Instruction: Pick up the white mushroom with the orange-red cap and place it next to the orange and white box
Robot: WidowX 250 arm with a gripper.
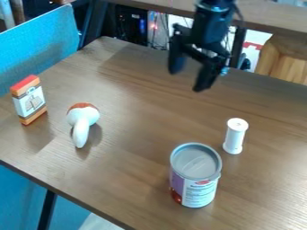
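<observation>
Fingers (188, 78): spread, empty, above the desk (132, 103). Cylinder (235, 134): stood upright near the can (195, 179). White toy (81, 121) and box (28, 99): sat at picture left. Progress, I judged: nothing gripped, all handling left to do.

Diffuse, fairly bright light covers the smooth brown wooden tabletop (138, 112). Soft-edged shadows lie at left.

The label (200, 194) on the can (195, 162) bears illegible print.
</observation>
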